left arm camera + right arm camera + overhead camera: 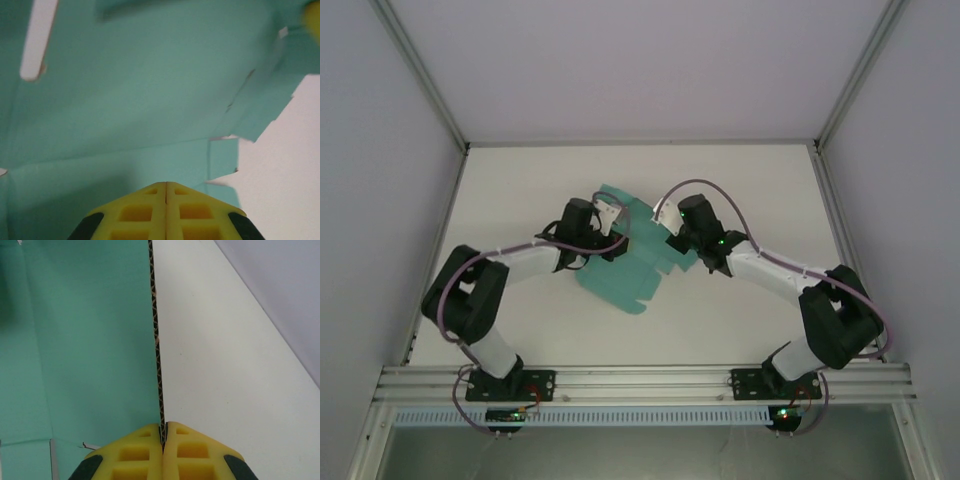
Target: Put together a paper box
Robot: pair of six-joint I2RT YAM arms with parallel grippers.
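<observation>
The paper box (pixel 632 272) is a flat teal die-cut sheet with flaps and slots, lying mid-table between both arms. My right gripper (pixel 678 243) is at the sheet's right edge. In the right wrist view the paper box (pixel 90 340) stands edge-on, and its corrugated edge runs straight down into my right gripper (pixel 163 426), whose yellow fingers are shut on it. My left gripper (pixel 611 248) is over the sheet's left part. In the left wrist view my left gripper (pixel 166 184) has its fingers pressed together with nothing visible between them, held above the paper box (pixel 150 90) with a gap to it.
The white table (pixel 760 200) stretches to the right of the sheet and toward the back. Pale enclosure walls (pixel 280 290) close in the sides and rear. An aluminium rail (pixel 640 380) carrying both arm bases runs along the near edge.
</observation>
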